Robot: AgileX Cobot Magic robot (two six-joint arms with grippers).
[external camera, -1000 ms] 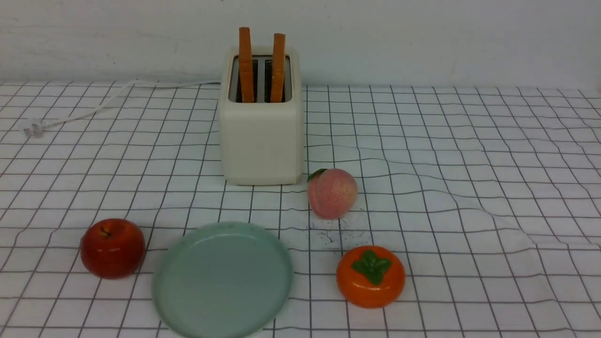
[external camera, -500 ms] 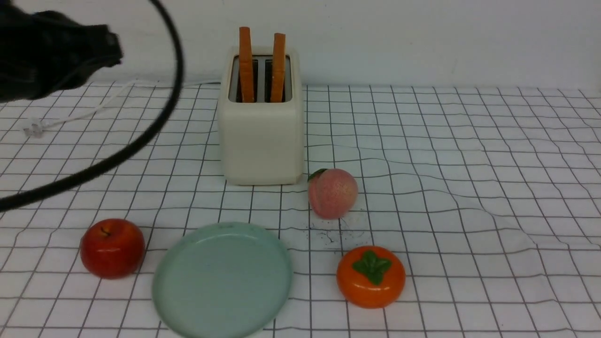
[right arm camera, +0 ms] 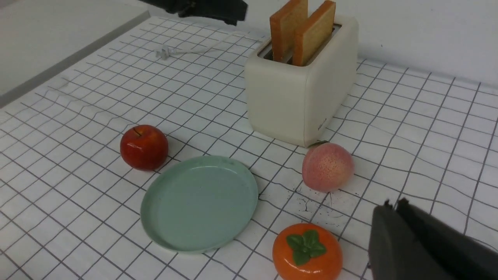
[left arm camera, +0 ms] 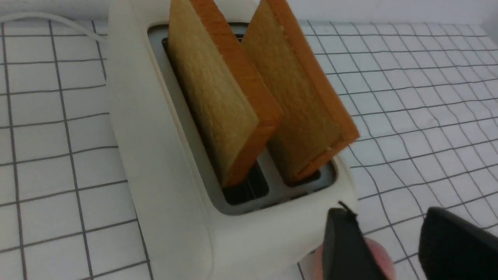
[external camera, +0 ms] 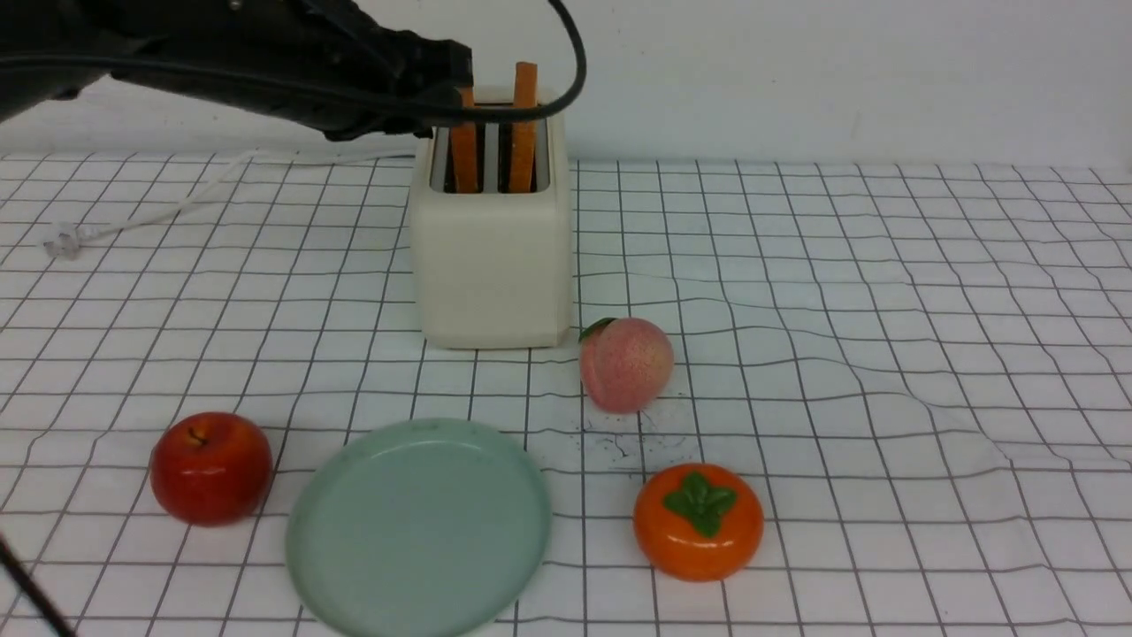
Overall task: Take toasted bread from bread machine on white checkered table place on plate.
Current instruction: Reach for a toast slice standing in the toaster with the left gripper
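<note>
Scene: a white checkered table [external camera: 884, 372], its cloth rippled towards the right.
Bread machine: a cream toaster [external camera: 491, 265] stands at the far middle of the table. Its white cord [external camera: 177, 205] trails off to the left.
Toasted bread: the left slice [external camera: 463, 150] and the right slice [external camera: 524, 124] stand upright in the two slots, tops poking out.
Plate: a pale green plate [external camera: 416, 531] lies at the near edge, a little left of the toaster.
Left gripper [left arm camera: 387, 217]: comes in from the far left at slice-top height. Its fingers are parted with a clear gap and nothing between them. From the front, the arm hides the left slice's top.
Right gripper [right arm camera: 393, 203]: high over the near right. Its fingers lie together and hold nothing.
Fruit: a red apple [external camera: 210, 467] left of the plate, a peach [external camera: 626, 363] just near-right of the toaster, an orange persimmon [external camera: 699, 522] right of the plate.
</note>
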